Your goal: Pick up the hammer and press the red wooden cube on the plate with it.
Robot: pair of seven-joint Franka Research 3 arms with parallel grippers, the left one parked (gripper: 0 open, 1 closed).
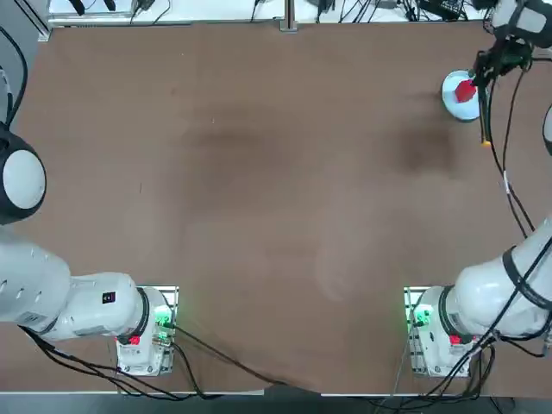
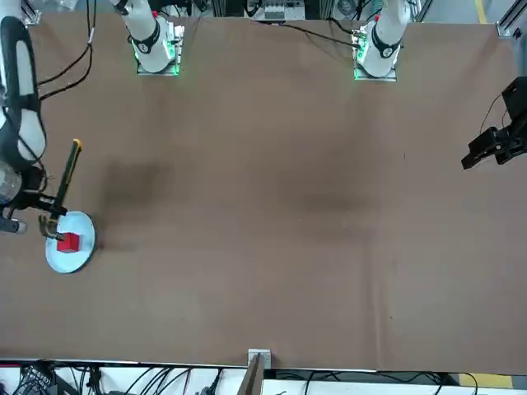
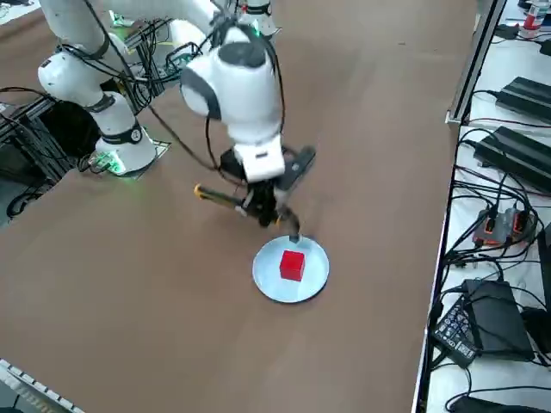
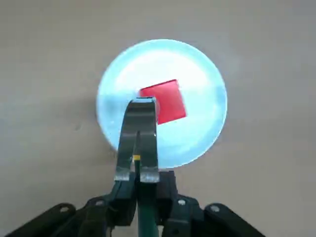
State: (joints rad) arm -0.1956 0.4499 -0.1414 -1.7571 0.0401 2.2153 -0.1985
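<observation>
The red wooden cube (image 1: 467, 90) (image 2: 68, 243) (image 3: 292, 264) (image 4: 167, 100) sits near the middle of the pale-blue plate (image 1: 452, 97) (image 2: 81, 226) (image 3: 269, 277) (image 4: 200, 74) at the table's far right. My right gripper (image 1: 488, 65) (image 2: 51, 206) (image 3: 263, 205) (image 4: 144, 193) is just over the plate's edge, shut on the hammer (image 1: 486, 116) (image 2: 69, 169) (image 3: 225, 198) (image 4: 139, 136). The grey head reaches over the plate towards the cube's side. The dark handle with its orange tip sticks out behind the gripper. The head does not touch the cube.
The table's right edge lies close beyond the plate, with cables, power strips and a keyboard (image 3: 495, 318) on the bench past it. The brown tabletop (image 1: 259, 172) stretches bare to the left of the plate.
</observation>
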